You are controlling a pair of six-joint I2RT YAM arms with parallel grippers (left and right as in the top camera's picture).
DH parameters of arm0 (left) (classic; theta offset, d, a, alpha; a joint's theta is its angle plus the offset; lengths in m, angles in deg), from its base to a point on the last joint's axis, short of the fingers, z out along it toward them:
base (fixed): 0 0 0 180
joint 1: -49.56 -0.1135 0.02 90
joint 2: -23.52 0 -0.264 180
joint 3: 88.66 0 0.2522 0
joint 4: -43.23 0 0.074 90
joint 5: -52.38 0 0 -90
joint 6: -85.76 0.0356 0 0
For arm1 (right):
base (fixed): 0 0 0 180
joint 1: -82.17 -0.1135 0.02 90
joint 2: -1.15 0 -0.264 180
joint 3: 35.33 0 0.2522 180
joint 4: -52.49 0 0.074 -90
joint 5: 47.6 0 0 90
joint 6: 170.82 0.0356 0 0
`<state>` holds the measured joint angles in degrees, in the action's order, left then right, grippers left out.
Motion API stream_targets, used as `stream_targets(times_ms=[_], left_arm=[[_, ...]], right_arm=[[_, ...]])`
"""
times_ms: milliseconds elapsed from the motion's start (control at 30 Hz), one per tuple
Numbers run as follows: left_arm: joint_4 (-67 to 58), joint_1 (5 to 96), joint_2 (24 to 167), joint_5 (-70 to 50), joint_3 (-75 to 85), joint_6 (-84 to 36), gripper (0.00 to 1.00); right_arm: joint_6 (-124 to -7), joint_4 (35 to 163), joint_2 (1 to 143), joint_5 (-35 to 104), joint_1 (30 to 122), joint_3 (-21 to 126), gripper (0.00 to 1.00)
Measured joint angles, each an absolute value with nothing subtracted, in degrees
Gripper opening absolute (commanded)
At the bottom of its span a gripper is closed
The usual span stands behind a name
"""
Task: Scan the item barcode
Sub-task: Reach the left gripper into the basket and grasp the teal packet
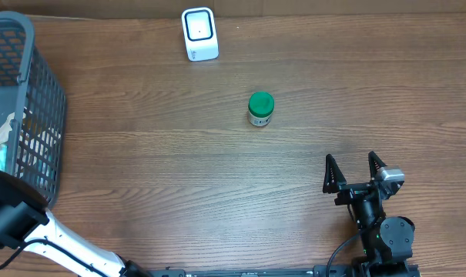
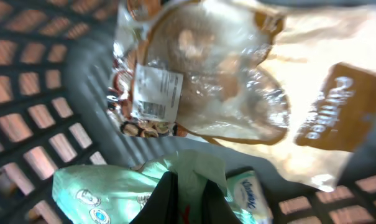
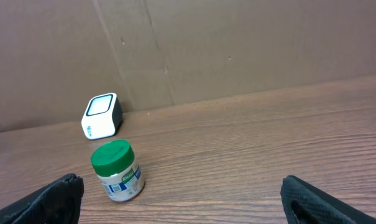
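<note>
Black left fingers (image 2: 168, 194) pinch a fold of the pale-green plastic-wrapped soft pack (image 2: 100, 193), which lies in the grey plastic basket (image 1: 40, 115). The grasp looks made. Next, lift it clear and turn its barcode toward the white box-shaped scanner (image 1: 199, 34). Right fingers (image 1: 330, 175) stand spread.

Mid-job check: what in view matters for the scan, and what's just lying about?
In the job: left gripper, shut on the mint-green packet; basket; scanner.
Lying about: green-lidded jar; clear snack bag; open right gripper.
</note>
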<state>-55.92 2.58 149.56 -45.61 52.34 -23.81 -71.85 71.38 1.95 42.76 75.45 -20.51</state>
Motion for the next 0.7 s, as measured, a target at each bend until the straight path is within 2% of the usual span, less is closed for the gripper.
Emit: stream_targets(times_ms=[433, 567, 700], left_arm=[[-60.3, 3.9, 147.3, -36.4, 77.5, -23.8, 0.04], [-62.0, 7.7, 142.0, -33.4, 81.8, -23.8, 0.04], [-64.5, 15.2, 134.4, -32.0, 83.6, -23.3, 0.04]], right_arm=[[-71.9, 71.4, 1.9, 42.7, 75.5, -20.5, 1.00], [-71.8, 71.4, 1.9, 42.8, 75.5, -20.5, 1.00], [-71.9, 71.4, 1.9, 42.8, 75.4, -20.5, 1.00]])
